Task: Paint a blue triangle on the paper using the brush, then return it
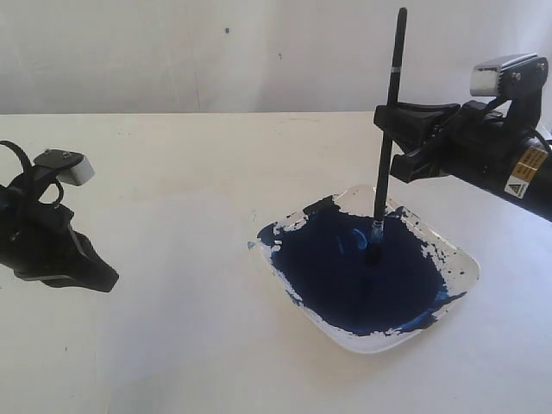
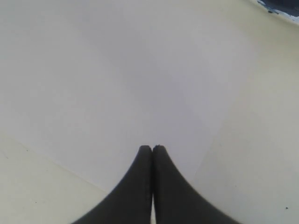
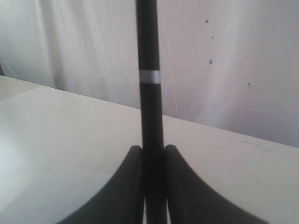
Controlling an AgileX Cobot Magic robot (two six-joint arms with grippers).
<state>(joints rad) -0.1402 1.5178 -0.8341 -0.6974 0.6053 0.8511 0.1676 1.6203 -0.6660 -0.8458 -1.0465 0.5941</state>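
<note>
Exterior view showed us the right pincer [image 1: 390, 138] clamped on the brush [image 1: 394, 60], upright, tip dipped in the paint dish [image 1: 379, 343]; the paper [image 2: 117, 84] lay left of that dish, we judged.

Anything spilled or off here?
Dark-blue paint is smeared in patchy flecks up onto the rim of the white square dish, mostly along its left and right edges. None shows clearly on the white table. The black-handled brush stands upright, tip in the paint, as expected.
</note>
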